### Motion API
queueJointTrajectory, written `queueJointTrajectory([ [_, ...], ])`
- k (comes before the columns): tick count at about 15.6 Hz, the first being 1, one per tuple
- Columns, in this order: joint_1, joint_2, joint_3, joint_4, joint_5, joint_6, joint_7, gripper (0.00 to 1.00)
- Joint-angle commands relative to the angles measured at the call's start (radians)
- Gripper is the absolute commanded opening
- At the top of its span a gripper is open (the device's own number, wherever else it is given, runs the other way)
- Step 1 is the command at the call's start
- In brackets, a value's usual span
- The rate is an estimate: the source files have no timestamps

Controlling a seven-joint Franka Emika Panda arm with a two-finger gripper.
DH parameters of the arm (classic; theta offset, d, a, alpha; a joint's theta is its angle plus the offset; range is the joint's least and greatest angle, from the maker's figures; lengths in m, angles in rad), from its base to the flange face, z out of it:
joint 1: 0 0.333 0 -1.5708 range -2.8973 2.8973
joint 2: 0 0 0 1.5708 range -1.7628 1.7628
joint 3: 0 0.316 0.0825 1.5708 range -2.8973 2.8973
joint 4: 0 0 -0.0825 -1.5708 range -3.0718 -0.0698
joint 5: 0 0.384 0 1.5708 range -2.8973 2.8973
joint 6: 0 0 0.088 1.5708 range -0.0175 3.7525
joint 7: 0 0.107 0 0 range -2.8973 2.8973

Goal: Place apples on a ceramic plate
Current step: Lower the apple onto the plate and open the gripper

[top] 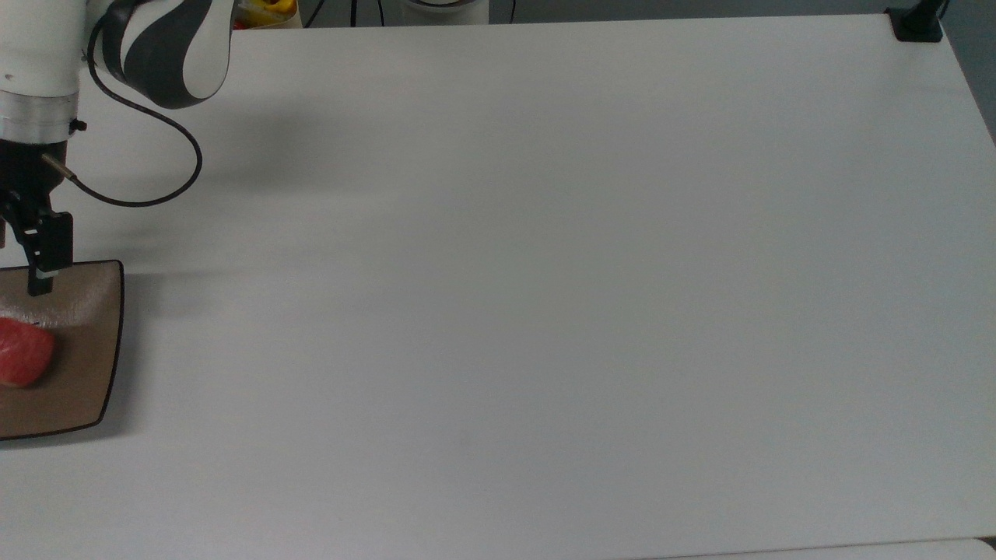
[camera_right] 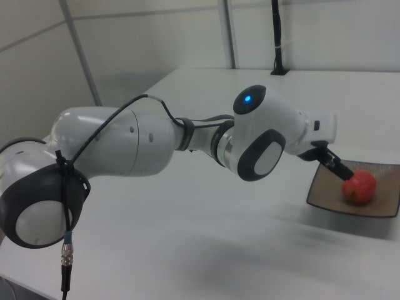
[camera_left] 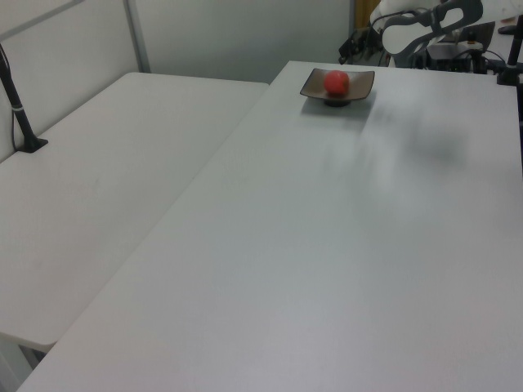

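A small red apple (top: 21, 351) lies free on the brown ceramic plate (top: 82, 385) at the top view's left edge, partly cut off by the frame. My gripper (top: 19, 281) hangs open over the plate's far rim, apart from the apple, with one dark finger (top: 40, 268) showing. In the left view the apple (camera_left: 336, 82) rests in the plate (camera_left: 361, 80) at the table's far end. The right view has the apple (camera_right: 359, 187) on the plate (camera_right: 382, 205) just beyond my gripper (camera_right: 338, 166).
A white table (top: 545, 272) spreads wide to the top view's right. A black post base (top: 917, 23) stands at its far right corner. A second white table (camera_left: 106, 180) adjoins in the left view. My arm's cable (top: 148, 198) loops near the plate.
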Motion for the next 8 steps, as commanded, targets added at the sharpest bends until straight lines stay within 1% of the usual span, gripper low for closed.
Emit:
queueJointTrajectory([
  [1, -0.007, -0.073, 0.003, -0.014, -0.072, -0.177, 0.023, 1.0],
  [2, -0.007, -0.091, 0.004, -0.014, -0.086, -0.246, 0.013, 1.0],
  [4, -0.007, -0.137, 0.022, -0.037, -0.087, -0.365, -0.054, 1.0],
  [5, -0.008, -0.16, 0.03, -0.048, -0.086, -0.43, -0.1, 1.0],
  [8, -0.005, -0.228, 0.038, -0.068, -0.084, -0.687, -0.264, 1.0],
])
